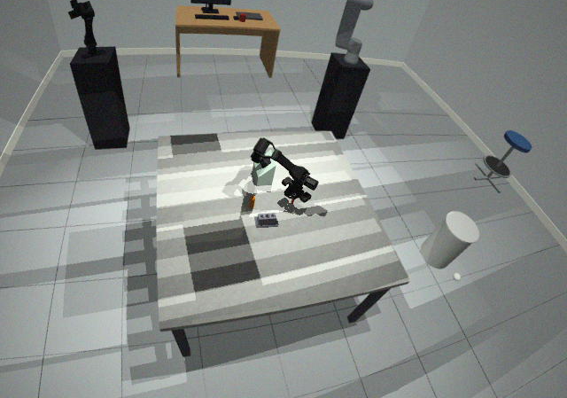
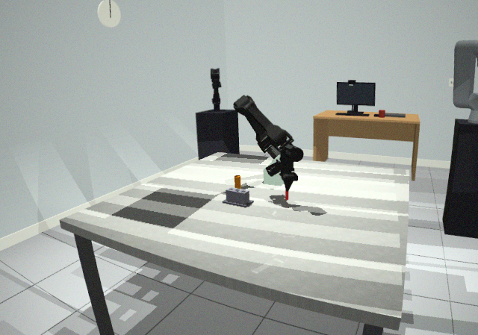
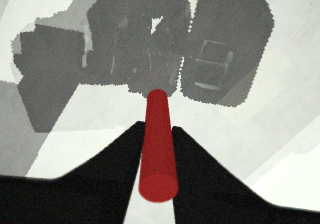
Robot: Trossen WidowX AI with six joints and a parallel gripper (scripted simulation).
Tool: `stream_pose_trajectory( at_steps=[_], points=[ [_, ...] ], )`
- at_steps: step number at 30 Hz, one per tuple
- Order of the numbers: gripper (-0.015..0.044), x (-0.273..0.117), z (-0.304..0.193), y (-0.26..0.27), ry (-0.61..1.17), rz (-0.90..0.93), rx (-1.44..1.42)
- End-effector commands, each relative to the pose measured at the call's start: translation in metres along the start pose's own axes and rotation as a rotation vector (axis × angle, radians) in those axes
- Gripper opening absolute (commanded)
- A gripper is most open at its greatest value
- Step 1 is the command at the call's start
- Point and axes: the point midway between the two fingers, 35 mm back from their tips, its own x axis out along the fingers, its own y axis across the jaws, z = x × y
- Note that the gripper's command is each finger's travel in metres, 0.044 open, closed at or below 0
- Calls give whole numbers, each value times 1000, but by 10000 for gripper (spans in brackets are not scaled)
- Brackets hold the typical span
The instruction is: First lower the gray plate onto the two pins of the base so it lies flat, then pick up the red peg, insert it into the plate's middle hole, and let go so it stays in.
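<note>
The red peg [image 1: 292, 201] [image 2: 287, 195] [image 3: 158, 154] is upright, its lower part showing below the fingers in the exterior view. My gripper [image 1: 293, 199] [image 2: 287, 190] [image 3: 157, 131] points down and is shut on the peg, with a black finger against each side. Whether the peg's lower end touches the table cannot be told. The gray plate [image 1: 267, 222] [image 2: 237, 197], a block with holes in its top, sits level on the thin dark base [image 2: 251, 202], to the left of my gripper in the exterior view. The base's pins are not distinguishable.
An orange cylinder [image 1: 252, 202] [image 2: 237, 181] stands behind the plate. A pale green block [image 1: 264, 175] [image 2: 271, 176] stands farther back on the table [image 1: 292, 292] [image 2: 308, 258], near the arm's links. The arm casts a shadow beside the peg.
</note>
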Motion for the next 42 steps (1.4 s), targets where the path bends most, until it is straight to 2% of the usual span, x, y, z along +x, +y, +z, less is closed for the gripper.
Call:
stream_pose_trajectory(
  at_steps=[1,8,32,33,42],
  points=[
    [6,1,0,0,-6,-1,-8],
    [0,-6,0,1,-4,0,-8],
    [0,-80,-2,8,0,2,-9],
    [0,-70,-2,7,-8,-2,-21],
    [0,-72,15,13,1,4,-4]
  ],
)
